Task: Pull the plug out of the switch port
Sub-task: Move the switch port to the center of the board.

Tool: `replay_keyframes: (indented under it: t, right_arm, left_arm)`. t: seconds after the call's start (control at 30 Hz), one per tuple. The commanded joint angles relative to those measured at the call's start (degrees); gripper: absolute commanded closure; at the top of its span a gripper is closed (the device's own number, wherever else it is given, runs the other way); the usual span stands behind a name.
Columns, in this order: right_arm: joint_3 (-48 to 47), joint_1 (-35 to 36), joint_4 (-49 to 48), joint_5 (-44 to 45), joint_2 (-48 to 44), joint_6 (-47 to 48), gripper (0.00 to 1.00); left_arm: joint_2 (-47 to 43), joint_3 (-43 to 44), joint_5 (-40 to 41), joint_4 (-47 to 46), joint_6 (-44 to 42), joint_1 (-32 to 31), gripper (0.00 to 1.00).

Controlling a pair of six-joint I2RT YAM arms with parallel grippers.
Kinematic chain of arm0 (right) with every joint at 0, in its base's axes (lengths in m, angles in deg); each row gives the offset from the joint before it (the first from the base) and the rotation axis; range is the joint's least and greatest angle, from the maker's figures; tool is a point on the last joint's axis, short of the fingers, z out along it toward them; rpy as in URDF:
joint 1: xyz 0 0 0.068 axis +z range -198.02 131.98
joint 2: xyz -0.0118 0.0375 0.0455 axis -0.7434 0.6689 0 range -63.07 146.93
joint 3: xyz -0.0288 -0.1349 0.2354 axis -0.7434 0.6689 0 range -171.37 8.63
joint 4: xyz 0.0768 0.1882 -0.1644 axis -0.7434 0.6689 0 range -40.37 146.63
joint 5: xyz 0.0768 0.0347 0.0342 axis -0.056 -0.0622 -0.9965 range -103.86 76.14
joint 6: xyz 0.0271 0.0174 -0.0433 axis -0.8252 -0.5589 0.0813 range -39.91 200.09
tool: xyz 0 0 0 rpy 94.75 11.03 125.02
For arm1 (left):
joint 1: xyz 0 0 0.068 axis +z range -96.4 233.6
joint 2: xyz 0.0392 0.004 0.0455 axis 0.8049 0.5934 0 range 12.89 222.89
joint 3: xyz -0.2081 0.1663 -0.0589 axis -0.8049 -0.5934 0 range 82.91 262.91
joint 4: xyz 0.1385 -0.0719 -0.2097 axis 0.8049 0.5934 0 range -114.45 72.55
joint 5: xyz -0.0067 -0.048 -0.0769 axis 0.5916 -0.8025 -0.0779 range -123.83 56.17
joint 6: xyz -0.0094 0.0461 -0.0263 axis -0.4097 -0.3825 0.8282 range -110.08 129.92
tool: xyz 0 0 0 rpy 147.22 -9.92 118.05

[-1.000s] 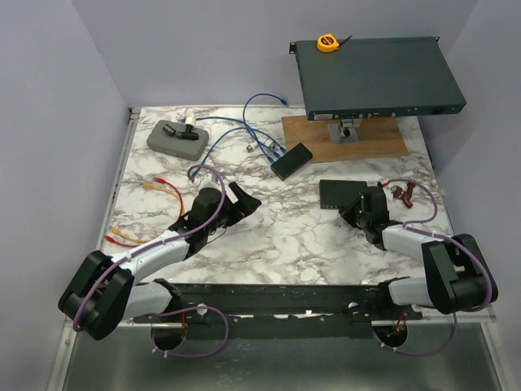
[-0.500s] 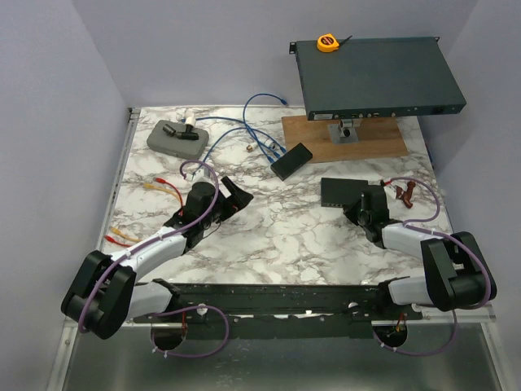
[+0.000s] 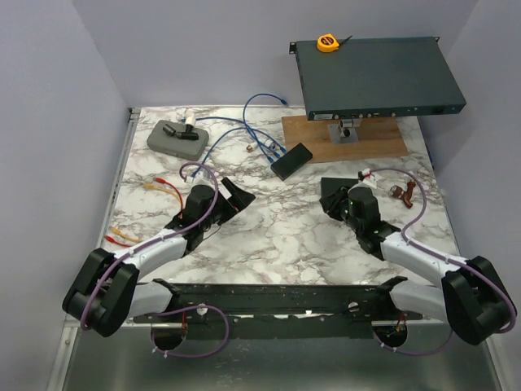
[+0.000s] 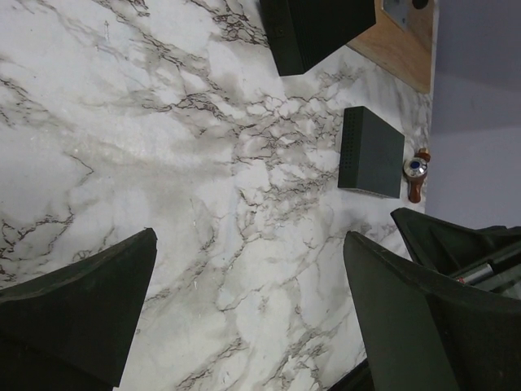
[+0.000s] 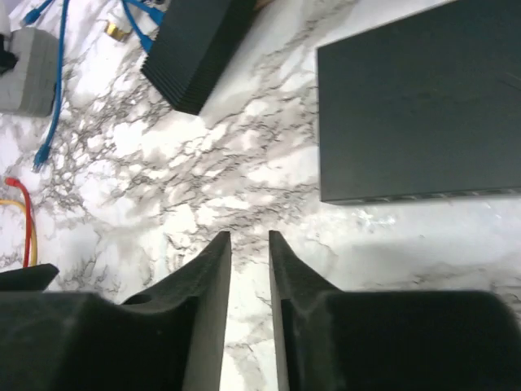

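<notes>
Marble table (image 3: 285, 236), black box (image 5: 419, 114) just ahead of almost closed right gripper (image 5: 249, 240); left gripper (image 4: 248, 236) wide.

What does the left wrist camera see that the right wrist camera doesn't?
Only the left wrist view shows the wooden board, a small brown thing and the right arm. Only the right wrist view shows the blue cables, a grey block and a red cable. Both show the marble table, the ribbed black box and the flat dark box.
</notes>
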Motion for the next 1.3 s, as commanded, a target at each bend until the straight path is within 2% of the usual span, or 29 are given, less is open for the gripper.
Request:
replay_keyframes:
  t: [0.0, 0.07, 0.13, 0.27, 0.33, 0.4, 0.7, 1.07, 1.27]
  right_arm:
    - [-4.02, 1.79, -1.7, 1.52, 3.85, 2.48, 0.68]
    - [-5.61, 1.84, -3.03, 0.72, 6.74, 2.85, 0.65]
    - [-6.29, 1.96, -4.21, -0.58, 8.74, 2.17, 0.64]
    - [-5.96, 2.62, -8.68, -1.51, 11.12, 1.16, 0.62]
    - [-7.39, 2.63, -10.24, -0.96, 13.36, 0.89, 0.6]
    - [-9.18, 2.63, -13.13, -0.45, 16.44, 0.79, 0.58]
    - [-9.95, 2.59, -36.59, 8.8, 30.34, -5.12, 0.52]
    - [-19.09, -2.55, -39.41, 7.67, 41.44, -17.16, 0.47]
    - [-23.67, -4.83, -35.55, 7.15, 45.04, -18.27, 0.47]
  left_arm:
    - [-1.12, -6.21, 2.87, -10.38, 6.54, 0.85, 0.02]
    - [-1.2, -7.63, 4.8, -11.77, 8.54, 1.17, 0.02]
    - [-0.44, -5.83, 4.66, -11.03, 6.77, 1.36, 0.02]
    - [4.31, 4.81, 3.35, -0.28, 0.19, 1.02, 0.02]
    - [6.75, 9.04, 3.39, 4.25, 0.14, 0.83, 0.02]
    - [8.22, 10.34, 0.72, 4.37, 1.45, 0.83, 0.04]
    - [6.57, 2.6, -3.67, -0.72, 6.04, 0.85, 0.1]
    - [-2.86, -2.16, -2.46, 3.05, 4.41, 0.83, 0.1]
    - [-3.3, -2.67, -2.66, 2.67, 4.48, 0.84, 0.1]
